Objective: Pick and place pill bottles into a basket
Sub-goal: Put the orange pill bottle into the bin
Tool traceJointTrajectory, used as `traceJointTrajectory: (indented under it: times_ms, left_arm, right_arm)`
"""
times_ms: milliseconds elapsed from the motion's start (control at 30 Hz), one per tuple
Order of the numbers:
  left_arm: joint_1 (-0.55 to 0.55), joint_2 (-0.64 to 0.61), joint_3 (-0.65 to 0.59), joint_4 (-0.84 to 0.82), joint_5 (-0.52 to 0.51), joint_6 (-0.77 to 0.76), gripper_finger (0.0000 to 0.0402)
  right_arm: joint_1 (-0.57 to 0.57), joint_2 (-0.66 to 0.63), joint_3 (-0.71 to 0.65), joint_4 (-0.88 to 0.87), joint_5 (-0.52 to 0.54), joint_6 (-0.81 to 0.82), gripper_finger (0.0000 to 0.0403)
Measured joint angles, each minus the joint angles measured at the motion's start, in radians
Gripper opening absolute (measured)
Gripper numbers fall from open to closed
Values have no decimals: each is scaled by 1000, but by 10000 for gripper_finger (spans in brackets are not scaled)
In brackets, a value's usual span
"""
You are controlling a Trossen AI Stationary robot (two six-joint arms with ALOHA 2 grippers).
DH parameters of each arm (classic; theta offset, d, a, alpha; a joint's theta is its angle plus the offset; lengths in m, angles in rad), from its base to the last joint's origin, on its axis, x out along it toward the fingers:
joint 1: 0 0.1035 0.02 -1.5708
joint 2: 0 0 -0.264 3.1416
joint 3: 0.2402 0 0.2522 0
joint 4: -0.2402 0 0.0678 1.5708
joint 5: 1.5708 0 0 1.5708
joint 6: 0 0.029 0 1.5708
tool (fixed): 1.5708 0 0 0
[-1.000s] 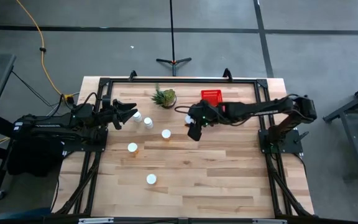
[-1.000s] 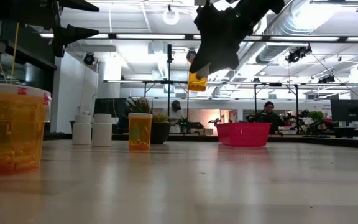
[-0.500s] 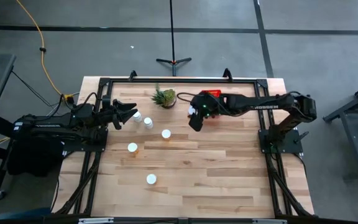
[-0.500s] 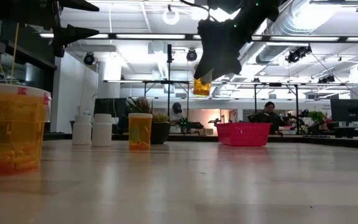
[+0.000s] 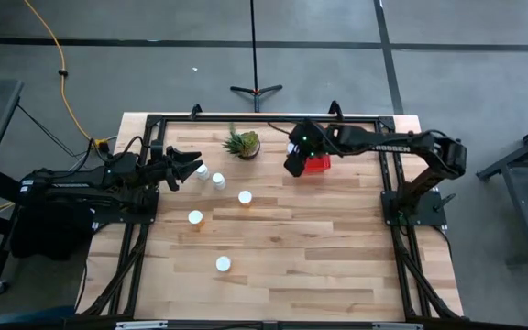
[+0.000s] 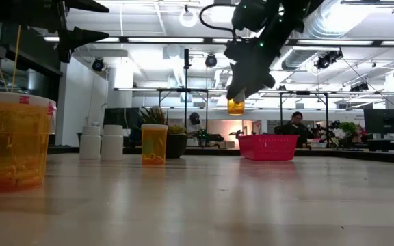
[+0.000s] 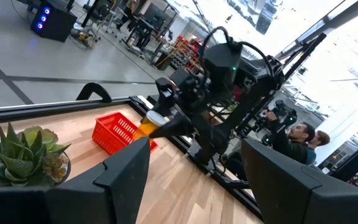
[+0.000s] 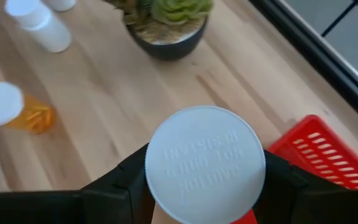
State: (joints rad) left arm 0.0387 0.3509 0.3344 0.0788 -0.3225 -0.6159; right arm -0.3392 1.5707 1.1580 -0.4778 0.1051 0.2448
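Right wrist view: right gripper (image 8: 204,180) clamped on a white-capped pill bottle (image 8: 204,163), raised over the near edge of the red basket (image 8: 316,158), seemingly. Left gripper (image 5: 191,165) parted, empty, near five bottles (image 5: 245,197) on the table (image 5: 301,266).

A light wooden counter (image 5: 282,266) edged by a black frame carries five pill bottles: two white-capped ones (image 5: 203,170) (image 5: 218,181) stand close together near the left side, a third (image 5: 245,197) sits toward the middle, a fourth (image 5: 195,217) and a fifth (image 5: 223,264) lie nearer the front. A small potted plant (image 5: 244,143) and the red basket (image 5: 316,164) rest along the far edge.
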Motion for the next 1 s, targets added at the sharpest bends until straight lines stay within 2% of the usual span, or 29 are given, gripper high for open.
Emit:
traceJointTrajectory:
  times_ms: [800,1000]
  left_arm:
    - [0,0,0,0,0,0,289]
    - [0,0,0,-1,-1,0,289]
  right_arm:
    - [-209,0,0,-6,65,-36,194]
    - [-238,0,-15,-4,151,75,194]
